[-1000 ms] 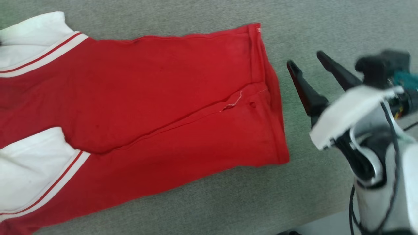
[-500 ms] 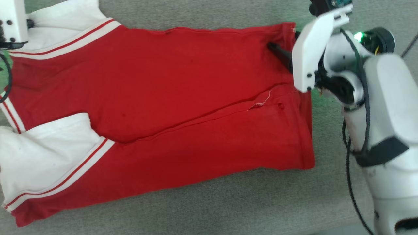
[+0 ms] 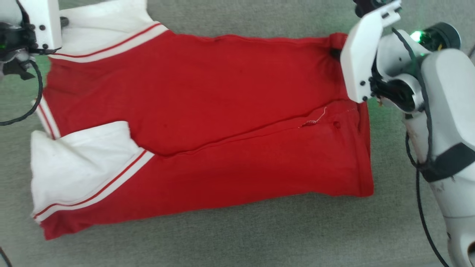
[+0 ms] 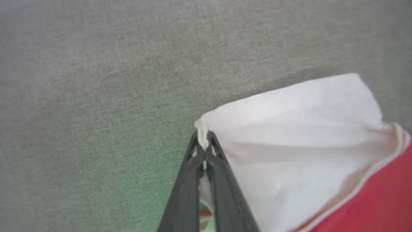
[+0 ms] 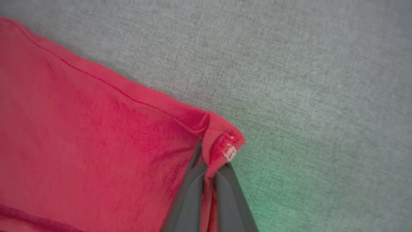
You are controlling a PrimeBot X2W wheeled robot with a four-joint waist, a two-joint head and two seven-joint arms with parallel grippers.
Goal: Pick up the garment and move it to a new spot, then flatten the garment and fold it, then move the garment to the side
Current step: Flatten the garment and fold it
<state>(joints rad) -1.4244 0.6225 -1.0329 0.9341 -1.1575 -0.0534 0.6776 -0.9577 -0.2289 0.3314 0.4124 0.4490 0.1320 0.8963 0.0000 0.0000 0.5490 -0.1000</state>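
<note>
Fold step, we judge: the shirt (image 3: 207,111) lies spread on the grey surface (image 3: 259,237) with its near side already turned in, the flap's edge making a slanted crease, and both claws have hold of the far long edge. The left claw (image 4: 203,146) is clenched on the corner of the white sleeve (image 4: 289,129), a nub of white cloth poking out past its tips and the rest of the sleeve fanning off to its right. The right claw (image 5: 209,161) is pinched on the red hem corner (image 5: 219,135), with a small white tag (image 5: 230,151) right at its tips and the red body running off to its left. So the shirt is stretched between the 2 claws, all of it touching the surface. For the next move we think both corners need to lift together and travel evenly toward the near edge, with the cloth kept taut so it does not sag or skew. A slip at either pinch would spoil the fold. Material is soft matte knit, limp, likely to drape. The sleeves have red-white striped trim (image 3: 111,48), and there is a loose white thread (image 3: 315,120) near the crease. The surface is a coarse woven grey, flat, probably grippy enough to drag on the cloth.
</note>
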